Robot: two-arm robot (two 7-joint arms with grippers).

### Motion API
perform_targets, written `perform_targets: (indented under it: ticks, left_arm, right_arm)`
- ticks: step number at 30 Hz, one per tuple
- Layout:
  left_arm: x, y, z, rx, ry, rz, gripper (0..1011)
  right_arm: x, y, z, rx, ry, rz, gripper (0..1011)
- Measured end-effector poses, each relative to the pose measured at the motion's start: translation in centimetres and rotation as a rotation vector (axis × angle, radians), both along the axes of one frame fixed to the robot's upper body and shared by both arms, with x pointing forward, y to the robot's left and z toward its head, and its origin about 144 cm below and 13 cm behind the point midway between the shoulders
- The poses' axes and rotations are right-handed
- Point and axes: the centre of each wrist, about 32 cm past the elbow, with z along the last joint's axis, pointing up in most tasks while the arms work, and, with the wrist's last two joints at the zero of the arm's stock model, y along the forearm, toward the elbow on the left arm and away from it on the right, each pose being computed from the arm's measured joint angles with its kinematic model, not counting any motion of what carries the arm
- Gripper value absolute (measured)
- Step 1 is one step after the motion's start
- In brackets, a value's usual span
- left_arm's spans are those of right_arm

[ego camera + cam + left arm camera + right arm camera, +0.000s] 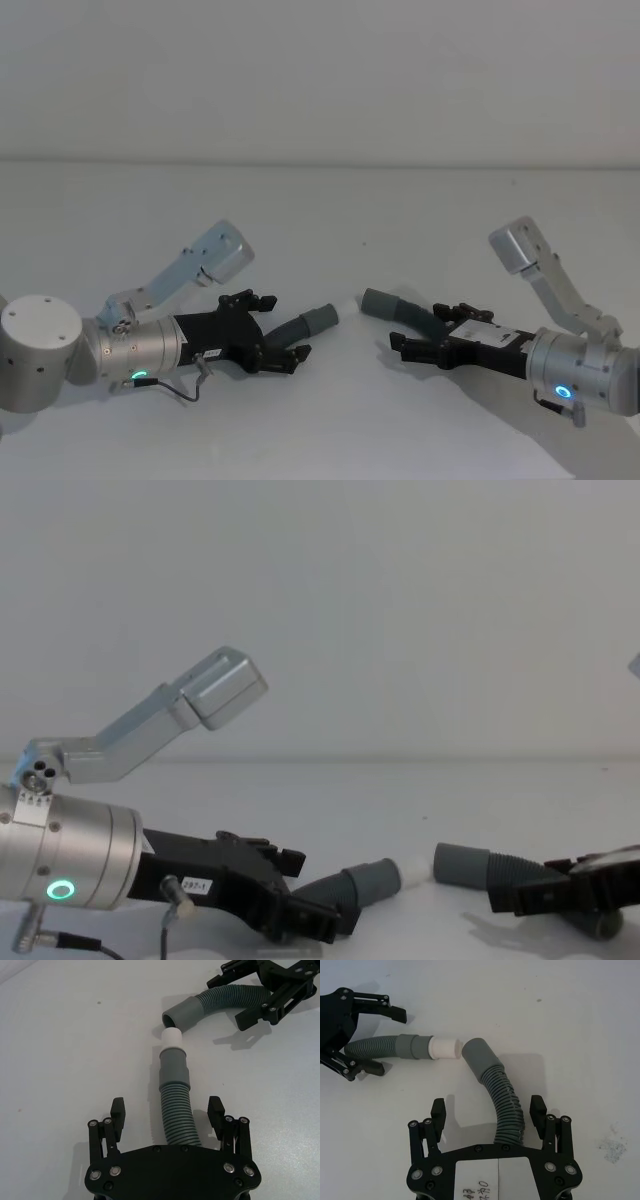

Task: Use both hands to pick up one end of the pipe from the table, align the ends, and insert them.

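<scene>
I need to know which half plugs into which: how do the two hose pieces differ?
The left piece ends in a white spigot past its cuff; the right piece ends in a plain open socket. The left piece runs nearly straight; the right piece bends clearly. Both are dark-grey ribbed hose with a smooth grey cuff, each between open fingers: left gripper, right gripper.

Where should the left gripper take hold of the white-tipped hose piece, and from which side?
On the ribbed section just behind the grey cuff, coming from the open ribbed end, fingers across it. That leaves the white spigot free for the socket; the open left gripper straddles that spot.
</scene>
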Motion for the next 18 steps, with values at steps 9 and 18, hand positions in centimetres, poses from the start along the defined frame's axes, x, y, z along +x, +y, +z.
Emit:
perform_targets:
  ticks: [9,18]
  left_arm:
    - [0.00,-0.01,0.06,-0.002,-0.001,-0.001,1001]
    - [0.00,0.01,0.09,-0.003,-0.001,-0.002,1001]
  right_arm:
    - [0.06,0.12,-0.06,-0.005,0.003,0.004,866]
    - [0.07,0.17,-0.09,-0.008,0.004,0.006,630]
